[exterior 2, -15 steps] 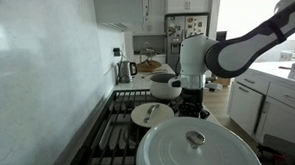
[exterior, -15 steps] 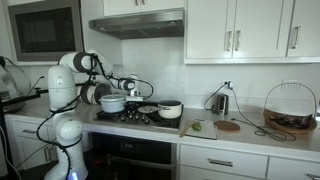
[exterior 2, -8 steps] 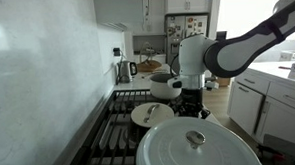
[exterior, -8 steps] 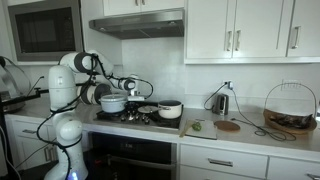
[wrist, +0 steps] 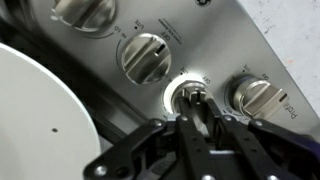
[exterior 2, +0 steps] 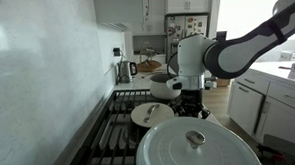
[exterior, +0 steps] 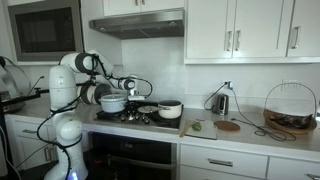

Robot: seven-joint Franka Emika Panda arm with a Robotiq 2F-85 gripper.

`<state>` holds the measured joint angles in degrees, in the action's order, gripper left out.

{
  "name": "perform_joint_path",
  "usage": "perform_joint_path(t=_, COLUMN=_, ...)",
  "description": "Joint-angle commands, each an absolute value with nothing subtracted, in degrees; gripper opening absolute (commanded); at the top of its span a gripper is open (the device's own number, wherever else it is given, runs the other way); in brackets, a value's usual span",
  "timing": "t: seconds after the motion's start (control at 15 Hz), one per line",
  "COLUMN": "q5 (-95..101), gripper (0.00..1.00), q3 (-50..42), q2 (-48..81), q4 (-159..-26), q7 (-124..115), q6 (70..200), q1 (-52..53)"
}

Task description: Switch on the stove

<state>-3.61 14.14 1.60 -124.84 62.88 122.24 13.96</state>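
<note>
The gripper has turned slightly since a second ago: it still pinches a front knob (wrist: 178, 90) of the stove (exterior: 135, 117), left of centre, and with no flame showing, turning seems unfinished.

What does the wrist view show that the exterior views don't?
Only the wrist view: the gripper pinching one knob in a row on the steel front panel. Only the exterior views: microwave, hood, cabinets and the arm. Both: the stove and a white lid.
</note>
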Motion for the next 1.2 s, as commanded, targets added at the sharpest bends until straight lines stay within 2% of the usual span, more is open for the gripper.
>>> perform_joint_path(t=0.0, q5=-1.98, gripper=0.05, q3=14.55, q2=3.85, q4=-126.61, q7=66.85, q6=118.79, q1=14.1)
perform_joint_path(t=1.13, q5=0.02, gripper=0.05, q3=14.17, q2=4.88, q4=-124.8, q7=96.09, q6=118.44, q1=13.61)
